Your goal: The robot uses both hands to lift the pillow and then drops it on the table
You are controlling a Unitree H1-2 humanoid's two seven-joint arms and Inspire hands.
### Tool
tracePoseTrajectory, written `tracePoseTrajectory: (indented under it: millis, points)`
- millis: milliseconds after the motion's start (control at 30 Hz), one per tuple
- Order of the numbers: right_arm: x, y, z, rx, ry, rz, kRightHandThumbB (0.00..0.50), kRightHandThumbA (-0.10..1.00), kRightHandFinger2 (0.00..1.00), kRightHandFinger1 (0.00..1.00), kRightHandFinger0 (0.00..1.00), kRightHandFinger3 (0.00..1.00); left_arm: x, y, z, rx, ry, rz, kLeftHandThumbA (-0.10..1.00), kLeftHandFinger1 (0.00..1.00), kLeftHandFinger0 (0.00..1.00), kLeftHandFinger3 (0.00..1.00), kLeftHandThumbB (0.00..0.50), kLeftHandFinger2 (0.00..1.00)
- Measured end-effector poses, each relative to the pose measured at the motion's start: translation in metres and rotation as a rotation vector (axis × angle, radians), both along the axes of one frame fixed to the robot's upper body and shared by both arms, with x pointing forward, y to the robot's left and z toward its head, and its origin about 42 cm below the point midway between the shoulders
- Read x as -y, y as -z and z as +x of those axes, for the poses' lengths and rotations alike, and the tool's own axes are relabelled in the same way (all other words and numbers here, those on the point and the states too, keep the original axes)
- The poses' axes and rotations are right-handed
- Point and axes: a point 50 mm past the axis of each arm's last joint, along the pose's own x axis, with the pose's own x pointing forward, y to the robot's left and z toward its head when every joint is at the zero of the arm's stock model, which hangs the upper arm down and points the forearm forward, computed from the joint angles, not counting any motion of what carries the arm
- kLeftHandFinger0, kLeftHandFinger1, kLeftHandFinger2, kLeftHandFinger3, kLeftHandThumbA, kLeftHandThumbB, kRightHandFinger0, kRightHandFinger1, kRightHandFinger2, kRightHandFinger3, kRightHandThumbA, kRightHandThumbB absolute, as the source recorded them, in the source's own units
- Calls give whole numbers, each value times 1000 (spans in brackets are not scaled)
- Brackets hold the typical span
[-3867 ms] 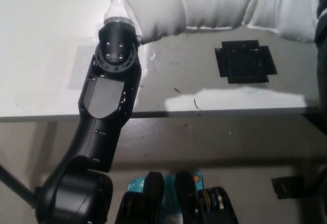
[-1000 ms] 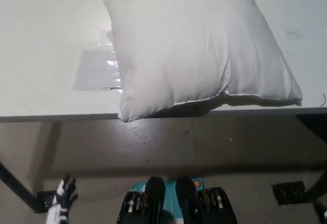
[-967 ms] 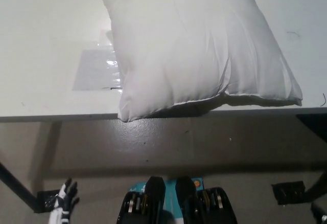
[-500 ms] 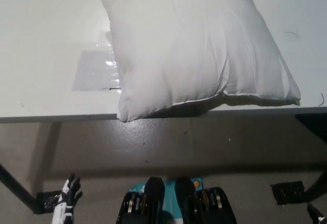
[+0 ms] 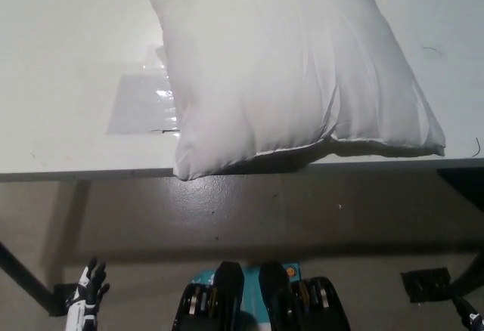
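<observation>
Where the pillow lies: as we look down, the white pillow [image 5: 291, 70] rests flat on the white table [image 5: 68, 59], and its near corner at lower left juts just past the table's front edge.
Pillow's shape: we see it plump and creased, with a seam running along its near side; its far edge runs out of the top of the picture.
Table surface: beside the pillow's left side we see a clear sheet of plastic film [image 5: 140, 104] lying flat on the tabletop, partly tucked under the pillow.
Left hand: we find the white left hand [image 5: 85, 301] low at the picture's lower left, below the table's edge and well apart from the pillow; its fingers [image 5: 91, 273] are spread and it holds nothing.
Right hand: only a small dark tip [image 5: 467, 314] shows at the lower right corner, well apart from the pillow; we cannot tell how its fingers stand.
Under the table: we see a dark table leg [image 5: 26, 278] slanting at the lower left, near the left hand.
</observation>
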Motion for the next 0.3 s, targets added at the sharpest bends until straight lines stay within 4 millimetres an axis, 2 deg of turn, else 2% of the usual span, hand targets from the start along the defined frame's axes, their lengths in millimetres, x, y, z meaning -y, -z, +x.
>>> tracePoseTrajectory:
  millis: [100, 133, 300]
  points:
    - [0, 1, 3, 0, 0, 2, 156, 1000, 1000, 1000, 1000, 1000, -1, 1, 3, -5, 3, 9, 1000, 1000, 1000, 1000, 118, 1000]
    - [0, 0, 6, 4, -2, 3, 156, 1000, 1000, 1000, 1000, 1000, -1, 1, 4, -4, 3, 12, 1000, 1000, 1000, 1000, 137, 1000]
    - [-1, -1, 17, 19, -8, 4, 169, 1000, 1000, 1000, 1000, 1000, -2, 0, 8, 0, -5, 17, 1000, 1000, 1000, 1000, 162, 1000]
